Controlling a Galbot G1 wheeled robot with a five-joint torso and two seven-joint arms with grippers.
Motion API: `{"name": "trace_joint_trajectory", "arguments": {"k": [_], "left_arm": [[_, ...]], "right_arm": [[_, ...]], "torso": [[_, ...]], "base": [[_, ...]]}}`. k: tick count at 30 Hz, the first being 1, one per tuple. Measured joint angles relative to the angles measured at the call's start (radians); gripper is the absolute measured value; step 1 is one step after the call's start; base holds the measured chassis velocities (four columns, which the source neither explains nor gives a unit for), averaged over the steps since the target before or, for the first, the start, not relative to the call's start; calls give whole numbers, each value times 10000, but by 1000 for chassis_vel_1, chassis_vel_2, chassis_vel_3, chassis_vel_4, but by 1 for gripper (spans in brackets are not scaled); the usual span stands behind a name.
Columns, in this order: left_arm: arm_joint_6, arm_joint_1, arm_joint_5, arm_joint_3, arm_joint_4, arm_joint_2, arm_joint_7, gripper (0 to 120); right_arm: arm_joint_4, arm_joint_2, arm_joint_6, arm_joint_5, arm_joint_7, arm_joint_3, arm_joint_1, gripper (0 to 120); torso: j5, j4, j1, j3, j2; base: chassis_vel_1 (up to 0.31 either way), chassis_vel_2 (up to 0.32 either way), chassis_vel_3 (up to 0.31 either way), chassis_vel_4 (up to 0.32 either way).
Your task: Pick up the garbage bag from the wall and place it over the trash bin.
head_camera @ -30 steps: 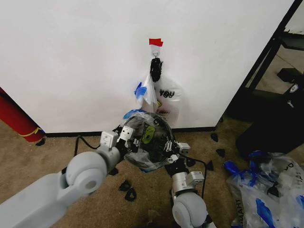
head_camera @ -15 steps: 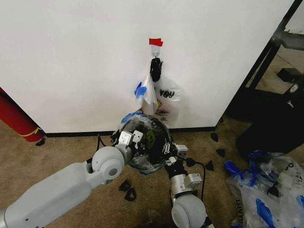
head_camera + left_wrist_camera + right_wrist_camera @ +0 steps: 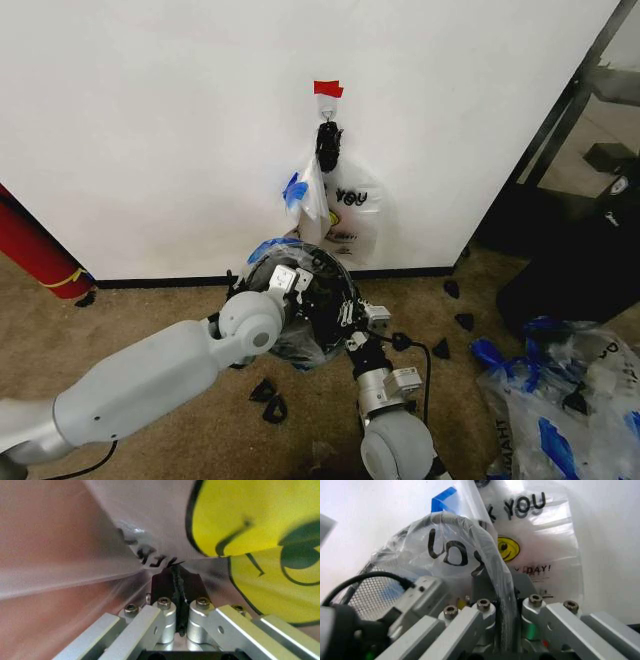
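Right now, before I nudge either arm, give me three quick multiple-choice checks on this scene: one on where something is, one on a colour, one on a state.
1. Where does the trash bin stand?
A. On the floor by the wall, under the hook
B. Beside the red cylinder
C. On the dark shelving

2. What colour is the tape piece above the hook?
A. Blue
B. Red
C. Yellow

3. How is the left gripper?
A. Wide open, off the bag
B. Holding the bin's rim only
C. Shut on the garbage bag

Answers:
1 A, head view shows the bin at the baseboard below the hanging bags.
2 B, the tape is plainly red.
3 C, left wrist view shows the fingers pinching plastic film.
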Motion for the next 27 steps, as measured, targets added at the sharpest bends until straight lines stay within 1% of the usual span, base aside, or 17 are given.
{"name": "trace_joint_trajectory", "arguments": {"k": [6,13,20,27], "left_arm": [[78,-241,-17,262,340,-171,6,0],[104,-186,-43,339,576,-283,35,0],[-160,-123,-30,338,827,-453,145,0],[-274,57,-29,293,865,-427,188,0]], "right_arm": [[26,-13,-116,216,0,-58,99,0],[109,-31,-175,347,-43,-102,85,0],[212,-3,-358,733,-83,-245,50,0],[190,-24,-510,1098,-32,-256,128,0]], "torso": [[1,0,0,0,0],[-1,0,0,0,0],[0,0,0,-1,0],[0,-1,0,-1,0]], "base": [[0,0,0,0],[0,0,0,0],[0,0,0,0],[0,0,0,0]]}}
